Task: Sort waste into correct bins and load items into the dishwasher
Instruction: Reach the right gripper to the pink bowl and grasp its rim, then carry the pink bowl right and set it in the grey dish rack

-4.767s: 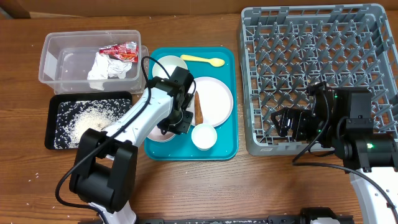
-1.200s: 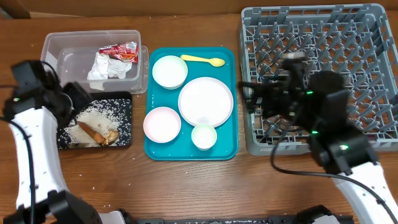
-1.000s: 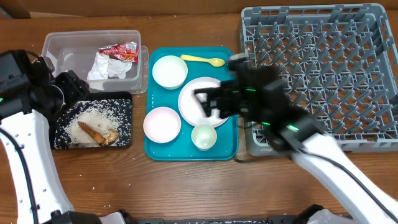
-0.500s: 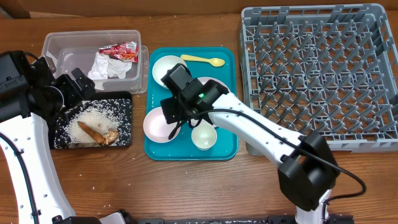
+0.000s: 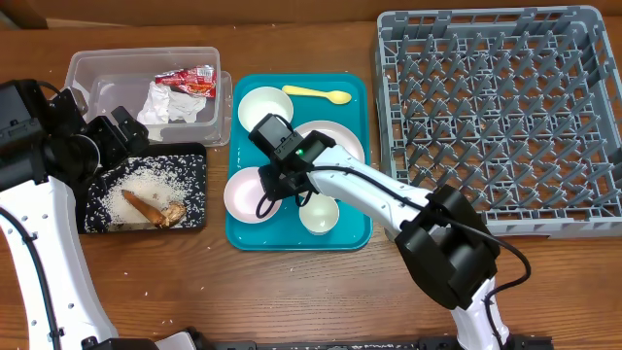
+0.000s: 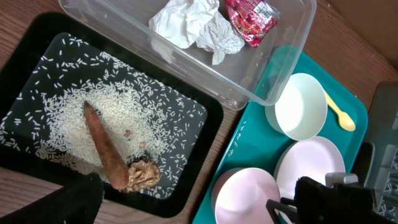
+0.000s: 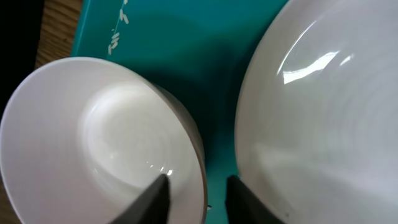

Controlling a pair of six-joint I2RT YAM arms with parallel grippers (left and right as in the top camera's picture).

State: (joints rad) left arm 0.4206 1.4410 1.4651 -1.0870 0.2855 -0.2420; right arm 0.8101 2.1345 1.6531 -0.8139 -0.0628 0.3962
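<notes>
On the teal tray, my right gripper is down at the nearer white bowl. Its fingers straddle the bowl's right rim, one inside and one outside, with a sliver of tray showing beside the outer one. The round plate lies just right of it. Farther off are a second bowl, the yellow spoon and a small cup. My left gripper hangs open and empty over the black tray, which holds rice and brown scraps.
The clear tub behind the black tray contains a crumpled napkin and a red wrapper. The grey dish rack fills the right side, with no dishes in it. The right arm stretches across the tray from the lower right.
The right arm swung from the rack over to the teal tray and narrowed its jaws around the nearer bowl's rim. The left gripper opened wide and moved from the teal tray to over the black tray.
</notes>
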